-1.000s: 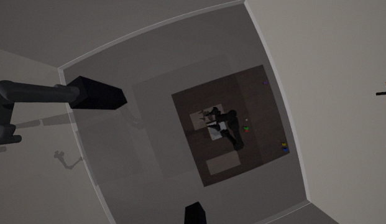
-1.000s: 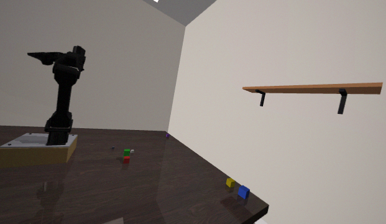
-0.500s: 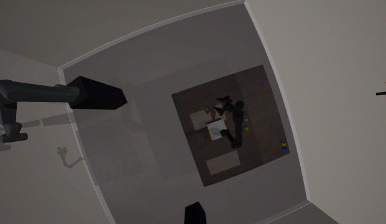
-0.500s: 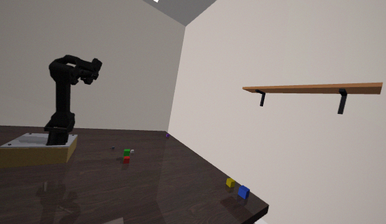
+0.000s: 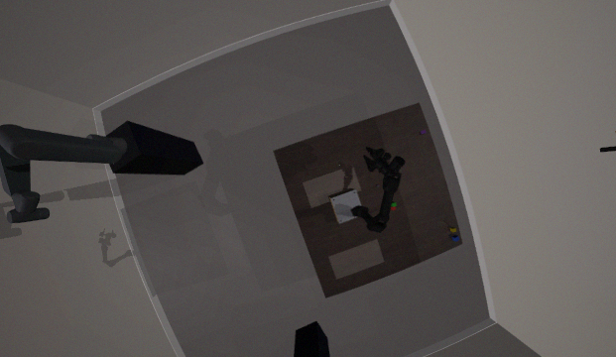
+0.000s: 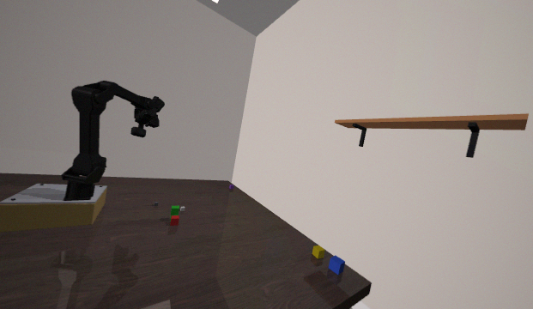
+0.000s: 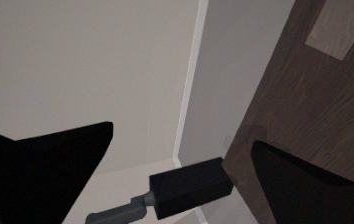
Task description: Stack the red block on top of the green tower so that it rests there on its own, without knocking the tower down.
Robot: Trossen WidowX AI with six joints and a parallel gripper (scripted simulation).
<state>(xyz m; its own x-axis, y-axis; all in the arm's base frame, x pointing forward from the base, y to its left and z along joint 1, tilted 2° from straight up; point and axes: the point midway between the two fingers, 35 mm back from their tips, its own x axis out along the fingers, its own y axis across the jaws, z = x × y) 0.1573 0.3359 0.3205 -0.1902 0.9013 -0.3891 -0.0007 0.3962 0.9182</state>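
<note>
The red block (image 6: pixel 174 221) (image 5: pixel 393 208) sits on the dark table (image 6: pixel 249 240) (image 5: pixel 308 164), right against the green block (image 6: pixel 175 209) (image 5: pixel 394 204). From the side view I cannot tell whether the green one is behind it or on it. My gripper (image 6: pixel 139 130) (image 5: pixel 370 158) (image 7: pixel 183 138) is open and empty. It hangs high above the table, well away from both blocks. In the wrist view the two dark fingers frame the table's edge and the floor, and neither block shows there.
The arm stands on a yellow-sided base (image 6: pixel 47 212) (image 5: pixel 344 205). A yellow block (image 6: pixel 318 251) (image 5: pixel 453 230) and a blue block (image 6: pixel 336 264) (image 5: pixel 455 238) lie near the table's corner. A tiny purple piece (image 6: pixel 231 187) lies by the wall. A wooden shelf (image 6: pixel 429 122) hangs on the wall.
</note>
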